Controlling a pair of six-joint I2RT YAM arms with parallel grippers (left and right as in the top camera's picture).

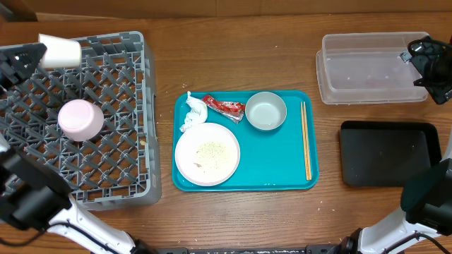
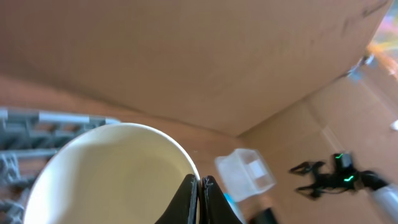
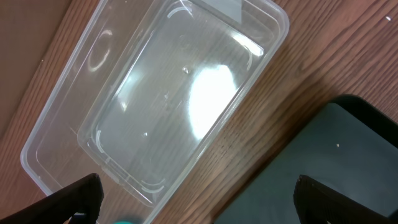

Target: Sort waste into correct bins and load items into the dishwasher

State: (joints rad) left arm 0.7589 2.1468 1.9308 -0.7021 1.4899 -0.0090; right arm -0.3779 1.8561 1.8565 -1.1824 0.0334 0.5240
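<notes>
My left gripper (image 1: 42,53) is shut on the rim of the small white cup (image 1: 60,51) and holds it above the far left of the grey dish rack (image 1: 134,141). In the left wrist view the jaws (image 2: 200,186) pinch the cup's rim (image 2: 112,174). The teal tray (image 1: 282,169) holds the white napkin (image 1: 192,113), the red wrapper (image 1: 226,107), the metal bowl (image 1: 266,111) and the white plate (image 1: 207,153) with rice crumbs. My right gripper (image 1: 427,60) is open and empty over the right end of the clear tub (image 1: 367,67), which also shows in the right wrist view (image 3: 161,93), with the black tray (image 3: 348,162) beside it.
A pale pink upturned cup (image 1: 81,118) stands in the rack. Wooden chopsticks (image 1: 306,141) lie along the teal tray's right side. The black tray (image 1: 388,152) sits below the tub at the right. Cardboard walls stand behind the table.
</notes>
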